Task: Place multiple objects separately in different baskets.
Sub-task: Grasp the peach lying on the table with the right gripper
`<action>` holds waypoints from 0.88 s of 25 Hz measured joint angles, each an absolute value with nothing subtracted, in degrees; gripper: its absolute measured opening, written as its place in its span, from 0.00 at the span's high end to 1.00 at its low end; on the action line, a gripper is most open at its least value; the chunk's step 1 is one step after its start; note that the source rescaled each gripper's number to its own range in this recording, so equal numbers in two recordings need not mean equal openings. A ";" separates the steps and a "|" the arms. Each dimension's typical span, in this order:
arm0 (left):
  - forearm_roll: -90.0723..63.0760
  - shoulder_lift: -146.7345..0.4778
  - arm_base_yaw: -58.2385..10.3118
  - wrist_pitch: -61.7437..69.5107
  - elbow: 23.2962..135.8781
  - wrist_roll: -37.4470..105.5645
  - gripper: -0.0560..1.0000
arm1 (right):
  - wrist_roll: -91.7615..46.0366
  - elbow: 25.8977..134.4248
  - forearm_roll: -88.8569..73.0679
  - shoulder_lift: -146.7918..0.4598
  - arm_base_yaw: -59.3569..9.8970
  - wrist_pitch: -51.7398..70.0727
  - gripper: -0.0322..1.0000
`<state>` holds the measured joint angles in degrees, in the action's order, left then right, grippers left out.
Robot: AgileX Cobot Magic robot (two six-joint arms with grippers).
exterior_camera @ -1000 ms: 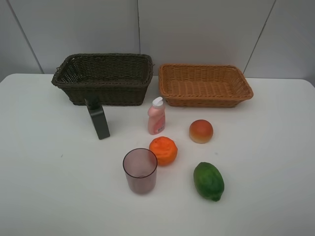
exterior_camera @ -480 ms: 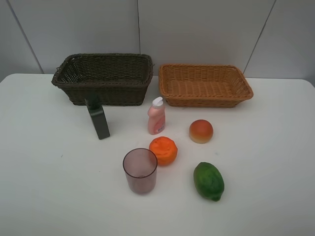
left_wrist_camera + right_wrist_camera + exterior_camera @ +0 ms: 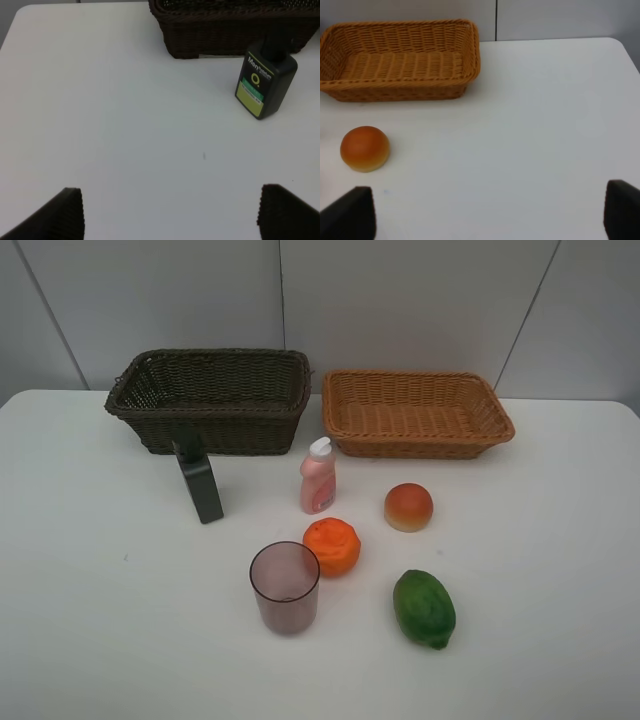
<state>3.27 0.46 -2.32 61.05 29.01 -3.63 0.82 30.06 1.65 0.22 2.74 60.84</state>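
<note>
Left gripper [image 3: 175, 215]: we see its jaws spread apart, released; the dark green bottle [image 3: 265, 82] stands farther off, just before the dark brown basket [image 3: 220, 35].
Right gripper [image 3: 487, 212]: jaws spread apart too; the peach-like fruit [image 3: 365, 148] lies farther off on the worktop [image 3: 545, 125], near the tan basket [image 3: 400, 60].

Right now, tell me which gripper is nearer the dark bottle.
Left. The bottle stands ahead of the left gripper; the right gripper sees only the peach and tan basket, no bottle.
</note>
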 joint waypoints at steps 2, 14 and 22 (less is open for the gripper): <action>3.27 0.46 -2.32 61.05 29.01 -3.63 0.09 | 0.82 30.06 1.41 0.08 2.11 60.84 0.02; 3.33 0.46 -2.32 61.01 29.01 -3.63 0.09 | 0.82 42.72 0.00 -31.32 0.72 60.38 0.02; 3.33 0.46 -2.32 61.01 29.01 -3.63 0.09 | 2.87 46.45 -2.78 -56.40 -0.18 49.39 0.02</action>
<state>3.33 0.46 -2.32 61.01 29.01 -3.63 2.87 46.45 -2.78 -56.40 -0.18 49.39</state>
